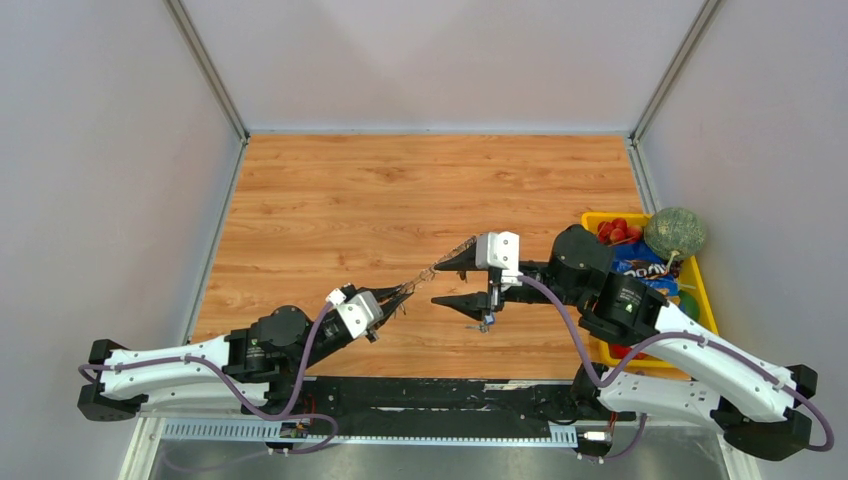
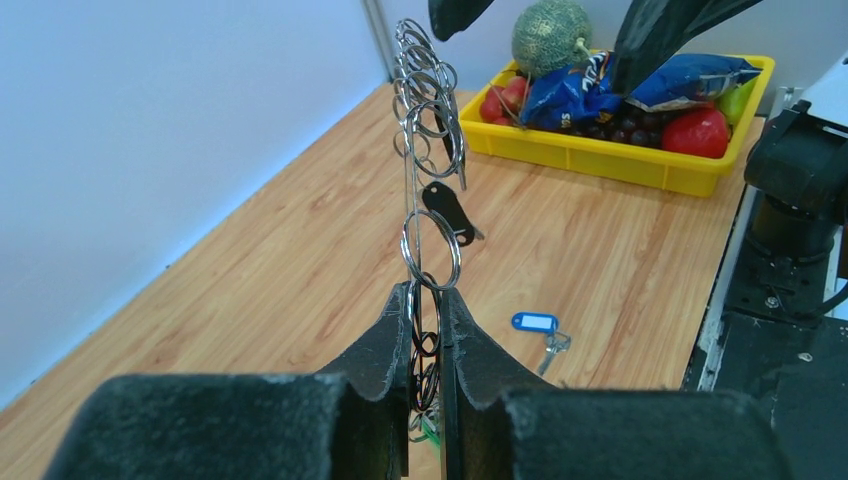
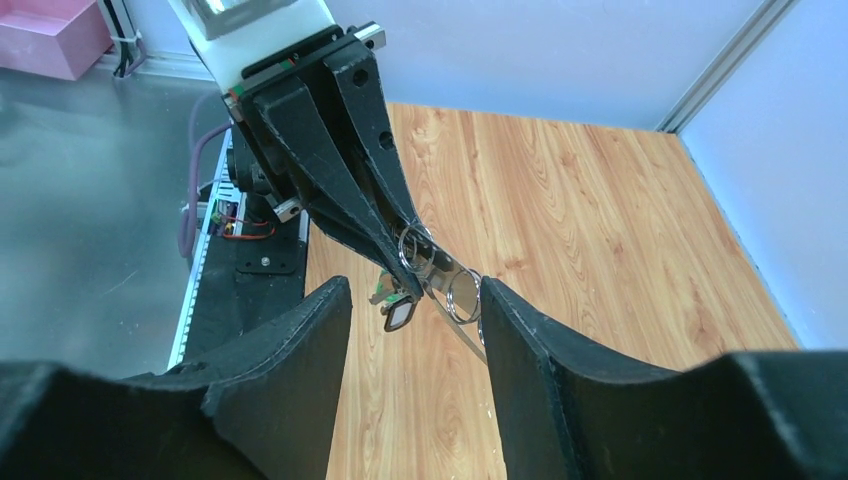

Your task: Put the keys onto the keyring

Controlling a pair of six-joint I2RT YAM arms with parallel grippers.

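Arms angled inward above the counter (image 1: 400, 190), claws nearly tip to tip.
Left claw (image 2: 425, 300) pinches the keyring (image 1: 432, 270), held in the air toward the right claw (image 1: 437, 285), which is spread with the rings beside one finger. A dark-headed key (image 2: 447, 210) dangles; a blue-tagged key (image 2: 535, 323) lies on the counter. The hoop is edge-on, its outline lost among small rings.

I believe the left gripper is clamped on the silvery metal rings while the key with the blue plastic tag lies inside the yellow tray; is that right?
No: the left wrist view shows the key with the blue plastic tag lying on the wooden table, outside the yellow tray. The left gripper is clamped on the silvery metal rings.
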